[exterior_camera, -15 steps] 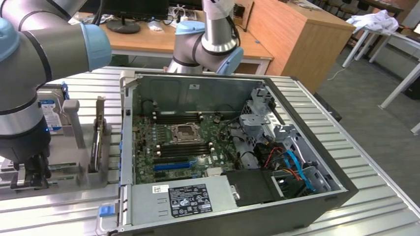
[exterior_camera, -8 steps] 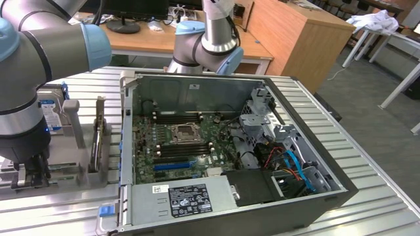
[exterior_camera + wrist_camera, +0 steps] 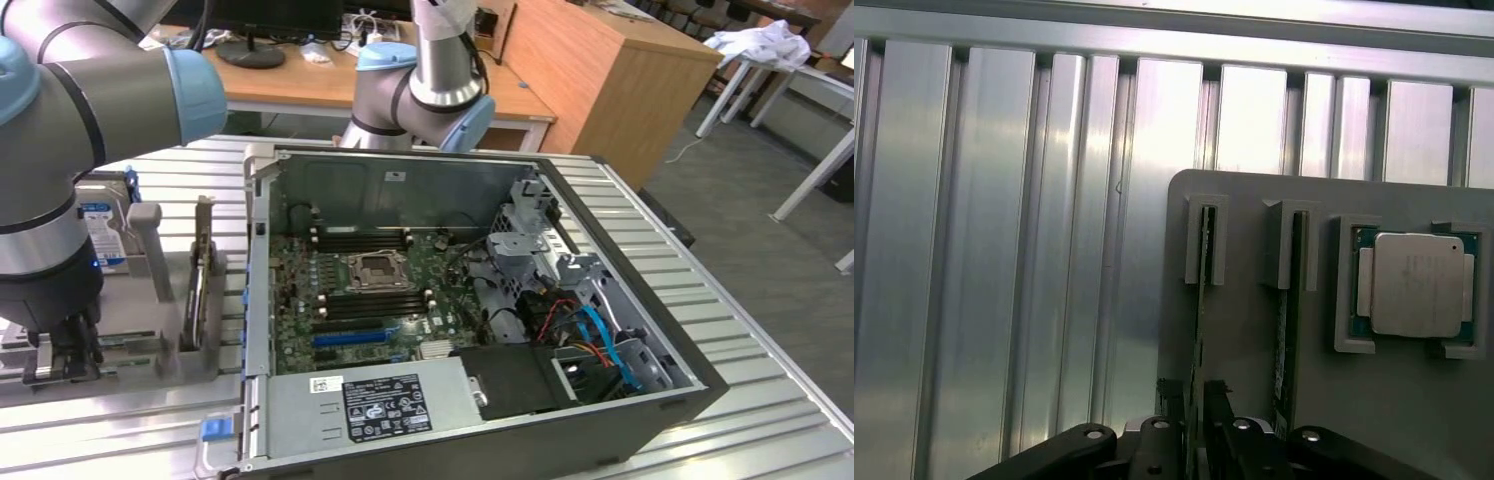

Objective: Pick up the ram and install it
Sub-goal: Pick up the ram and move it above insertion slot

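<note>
1. The counter (image 3: 1004, 250) is ribbed, brushed aluminium, with long parallel grooves that catch the light in pale streaks.
2. A matte grey holder (image 3: 1244, 330) with a rounded corner lies flat on the counter. Small square-cut posts rise from it, each with a slot.
3. The ram (image 3: 1200, 300) is a very thin green board seen edge-on. It stands on its long edge in the slot nearest the holder's outer edge, with bare counter just beyond.
4. A second stick (image 3: 1284, 330) stands in the neighbouring slot, between the ram and a square processor (image 3: 1410, 283). The processor has a dull silver lid and sits in corner brackets.
5. The hand (image 3: 1197, 395) is black and bolted. Its jaws stand narrow, one on each side of the ram, and a sliver of gap seems to remain.
6. In the exterior view the hand (image 3: 60, 345) is low over the holder (image 3: 147, 330), at the counter's edge on the exterior view's left. A labelled hard drive (image 3: 100, 235) stands beside it, and an open computer case (image 3: 400, 180) of bare grey steel lies just beyond.
7. The ram's chips and lower end are hidden by the hand, and the picture's edge cuts off the holder's far side.
</note>
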`<state>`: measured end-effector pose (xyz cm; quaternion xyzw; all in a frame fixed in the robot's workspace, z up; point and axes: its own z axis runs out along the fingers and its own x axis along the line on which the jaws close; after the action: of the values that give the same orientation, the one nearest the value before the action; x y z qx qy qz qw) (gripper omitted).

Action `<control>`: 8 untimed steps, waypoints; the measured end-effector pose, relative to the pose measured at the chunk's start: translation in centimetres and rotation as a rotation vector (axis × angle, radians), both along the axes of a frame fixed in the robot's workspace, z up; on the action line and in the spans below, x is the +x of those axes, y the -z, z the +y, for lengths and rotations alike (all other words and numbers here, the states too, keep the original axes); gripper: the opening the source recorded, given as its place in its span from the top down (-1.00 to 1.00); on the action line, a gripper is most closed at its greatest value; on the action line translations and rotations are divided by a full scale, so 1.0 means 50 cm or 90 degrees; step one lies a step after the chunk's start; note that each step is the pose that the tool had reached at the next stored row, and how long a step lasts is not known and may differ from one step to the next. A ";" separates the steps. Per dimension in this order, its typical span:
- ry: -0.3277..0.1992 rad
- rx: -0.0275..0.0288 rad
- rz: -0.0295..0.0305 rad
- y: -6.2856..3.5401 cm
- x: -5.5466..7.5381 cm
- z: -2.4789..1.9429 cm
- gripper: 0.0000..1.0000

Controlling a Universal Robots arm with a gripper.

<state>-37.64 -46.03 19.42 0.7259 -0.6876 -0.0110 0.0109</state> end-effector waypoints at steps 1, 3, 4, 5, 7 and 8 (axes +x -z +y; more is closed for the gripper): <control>0.000 0.0000 0.0000 0.000 0.000 0.0000 0.55; 0.000 0.0001 0.0001 0.000 0.000 0.0000 0.71; 0.000 0.0000 0.0000 0.000 0.000 0.0000 0.71; 0.000 0.0000 0.0000 0.000 0.000 0.0000 0.73; 0.000 0.0000 0.0000 0.000 0.000 0.0000 0.73; 0.000 0.0000 0.0000 0.000 0.000 0.0000 0.73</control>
<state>-37.64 -46.03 19.42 0.7259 -0.6876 -0.0110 0.0110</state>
